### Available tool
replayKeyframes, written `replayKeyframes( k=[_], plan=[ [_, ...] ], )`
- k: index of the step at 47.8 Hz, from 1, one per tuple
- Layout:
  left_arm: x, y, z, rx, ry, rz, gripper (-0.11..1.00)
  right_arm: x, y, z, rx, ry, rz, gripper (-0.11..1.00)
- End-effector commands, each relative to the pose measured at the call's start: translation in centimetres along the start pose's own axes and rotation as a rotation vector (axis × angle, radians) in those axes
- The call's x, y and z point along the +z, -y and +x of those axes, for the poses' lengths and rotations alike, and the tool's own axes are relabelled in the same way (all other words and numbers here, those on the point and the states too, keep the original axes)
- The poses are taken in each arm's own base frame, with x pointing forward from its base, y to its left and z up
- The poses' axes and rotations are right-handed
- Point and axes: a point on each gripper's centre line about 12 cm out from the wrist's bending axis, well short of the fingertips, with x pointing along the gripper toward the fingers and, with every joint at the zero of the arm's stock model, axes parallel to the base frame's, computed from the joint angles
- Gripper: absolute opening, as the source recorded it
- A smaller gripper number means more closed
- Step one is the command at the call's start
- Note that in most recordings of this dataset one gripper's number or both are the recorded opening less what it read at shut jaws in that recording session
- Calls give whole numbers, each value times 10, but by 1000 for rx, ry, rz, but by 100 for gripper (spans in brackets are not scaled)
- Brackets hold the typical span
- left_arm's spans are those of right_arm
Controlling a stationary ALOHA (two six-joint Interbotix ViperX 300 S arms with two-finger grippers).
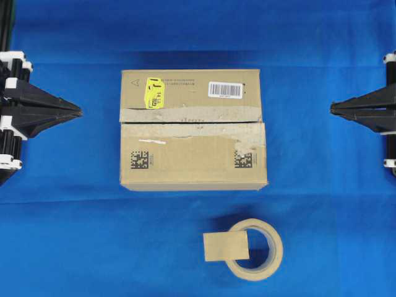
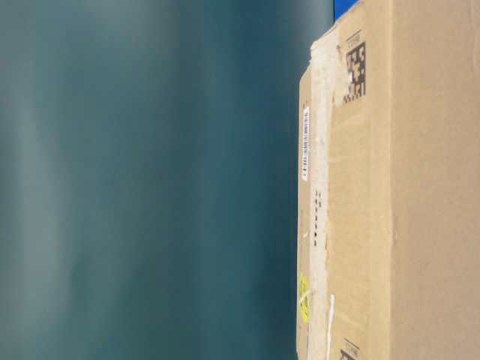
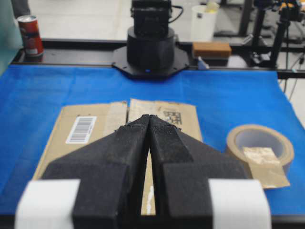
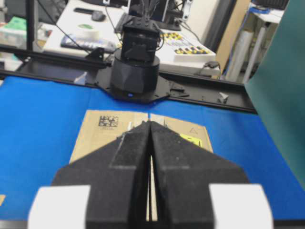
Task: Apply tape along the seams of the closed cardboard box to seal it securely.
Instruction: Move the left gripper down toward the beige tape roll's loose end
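Observation:
The brown cardboard box [image 1: 193,129] sits closed mid-table, with a yellow sticker, a white barcode label and two black square codes. Its seam [image 1: 192,122] runs left to right across the top, edged with torn old tape. The tan tape strip [image 1: 226,246] lies flat in front of the box, overlapping the tape roll [image 1: 260,250]. My left gripper [image 1: 79,112] is shut and empty, left of the box. My right gripper [image 1: 332,108] is shut and empty, right of the box. The box also shows in the left wrist view [image 3: 86,125] and the right wrist view [image 4: 102,126].
The blue cloth [image 1: 74,235] covers the table. In the left wrist view the roll [image 3: 259,148] lies at the right. A red can [image 3: 29,33] and a white cup [image 3: 203,21] stand beyond the far table edge. The opposite arm bases [image 3: 150,47] [image 4: 136,71] stand at the ends.

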Motion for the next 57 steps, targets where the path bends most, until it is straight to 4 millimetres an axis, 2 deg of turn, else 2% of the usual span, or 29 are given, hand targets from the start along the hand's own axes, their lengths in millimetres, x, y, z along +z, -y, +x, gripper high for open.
replayKeyframes(
  k=[1,8,10,16,29,34,37,40,47,49,50,57],
  plan=[
    [10,8,6,-39,21,0,0,6,0,4,-1,12,18,0],
    [13,22,11,-101,36,100,0,11,0,7,-4,-3,35,0],
    [13,31,14,-137,45,187,0,11,0,7,-4,-3,36,0],
    [12,49,26,-207,60,279,0,11,1,6,-5,-1,41,0],
    [-25,98,60,-394,0,752,0,14,1,7,-5,20,39,0],
    [-40,114,75,-452,-30,860,2,14,1,7,-5,25,39,0],
    [-49,121,85,-477,-57,889,10,14,1,7,-5,23,41,0],
    [-59,128,97,-495,-89,890,24,12,1,8,-5,17,39,0],
    [-78,146,118,-543,-125,928,68,9,1,9,-6,5,41,0],
    [-86,148,123,-553,-142,939,77,8,1,10,-6,3,39,0],
    [-90,150,125,-560,-150,945,78,8,1,10,-5,2,38,0],
    [-122,158,142,-597,-196,1019,67,6,1,11,-5,2,38,0]
  ],
)
